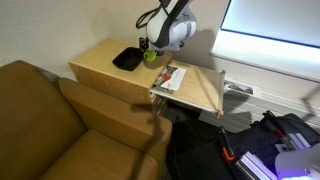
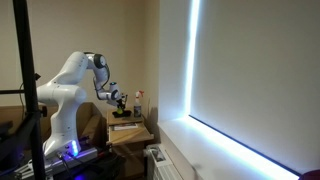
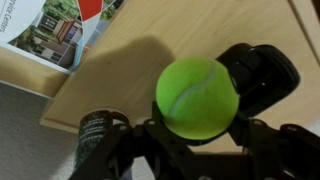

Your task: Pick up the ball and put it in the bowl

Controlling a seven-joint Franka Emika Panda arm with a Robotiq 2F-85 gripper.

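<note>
gripper (image 3: 185,115) | shut tight around the ball (image 3: 197,97) | above table (image 1: 98,60) | just right of bowl (image 1: 127,60)

In an exterior view the window (image 1: 268,24) burns out to flat white-blue and casts soft daylight on the desk (image 1: 105,62), while the couch (image 1: 50,125) sits in dim, grainy shade. In an exterior view the room is dark, with hard glaring strips along the edges of the blind (image 2: 250,70). In the wrist view the ball (image 3: 197,98) is bright and fairly sharp, a soft shadow (image 3: 135,60) darkens the desk beside it, and the fingers (image 3: 100,140) of the pincer (image 3: 192,115) blur into black.
</note>
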